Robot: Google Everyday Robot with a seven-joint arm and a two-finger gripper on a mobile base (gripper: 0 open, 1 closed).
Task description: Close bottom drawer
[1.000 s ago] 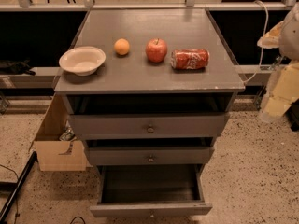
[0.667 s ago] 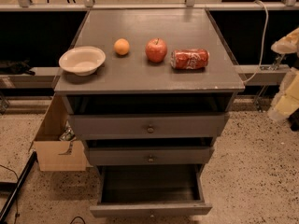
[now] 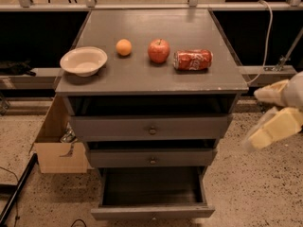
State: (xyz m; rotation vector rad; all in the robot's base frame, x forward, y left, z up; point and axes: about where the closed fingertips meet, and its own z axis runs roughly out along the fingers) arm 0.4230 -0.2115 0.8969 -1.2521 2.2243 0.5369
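The bottom drawer (image 3: pixel 152 212), a wide shallow grey wooden box with a plain flat front panel, sits lowest in the grey wooden cabinet (image 3: pixel 142 77) and is pulled out toward the near side. The cream-coloured two-finger gripper (image 3: pixel 259 119) hangs at the right, well apart from it; it is open. We judge the approach step to be in hand. The next move calls for lowering the gripper in front of the panel, then pushing it toward the far side.

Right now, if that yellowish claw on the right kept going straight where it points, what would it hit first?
Probably the right side of the grey cabinet, near the middle drawer. The gripper, at the right edge, points left and slightly down. Depth is unclear, so it might pass in front.
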